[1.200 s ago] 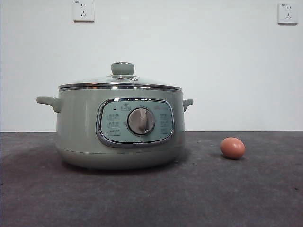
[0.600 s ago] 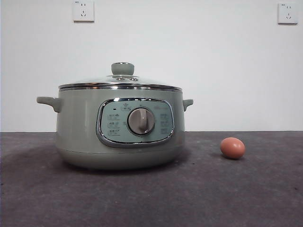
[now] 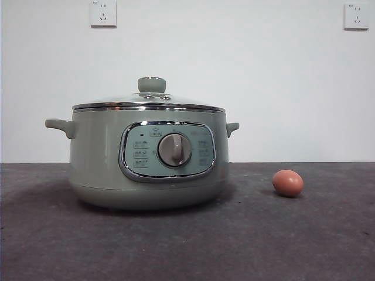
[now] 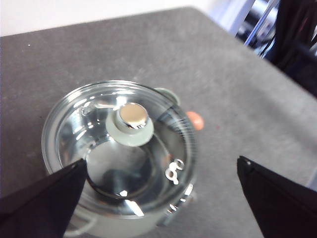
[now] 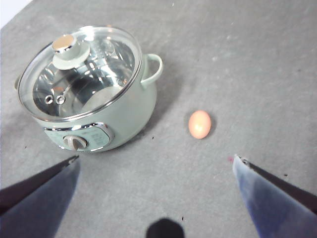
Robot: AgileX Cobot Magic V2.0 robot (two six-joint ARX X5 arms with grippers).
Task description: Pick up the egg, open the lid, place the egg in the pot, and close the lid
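Front view: the pot (image 3: 148, 161) stands on the dark grey bench (image 3: 293, 234), its chrome-framed panel and grey dial (image 3: 174, 150) facing the camera. The lid (image 3: 149, 102) sits closed on the pot, its pale green knob (image 3: 152, 85) upright on top. The egg (image 3: 287, 183) lies on the bench, apart from the pot, on the side of the smaller-looking handle. Two wall sockets (image 3: 103, 13) show high on the white wall behind. No claw appears in this view.

Left wrist view: the left claw (image 4: 158, 198) hangs above the pot (image 4: 148, 225) with its two black jaws spread wide and holding nothing. The lid (image 4: 89, 148) lies almost straight below it, between the jaws and a little ahead of them, closed on the pot. The knob (image 4: 131, 123), chrome-capped, sits ahead of the gap. The egg (image 4: 196, 120) peeks out past the lid's right rim, partly hidden by it, well ahead of the claw on the bench (image 4: 124, 44).

Right wrist view: the right claw (image 5: 156, 171) is also wide open and empty, held high over the bench (image 5: 237, 59). The egg (image 5: 199, 124) lies ahead of it, nearer the jaw on the side away from the pot, touching nothing. The pot (image 5: 111, 116) with its lid (image 5: 84, 69) on stands ahead toward the other jaw, clear of both jaws, its dial (image 5: 74, 143) turned toward the claw.
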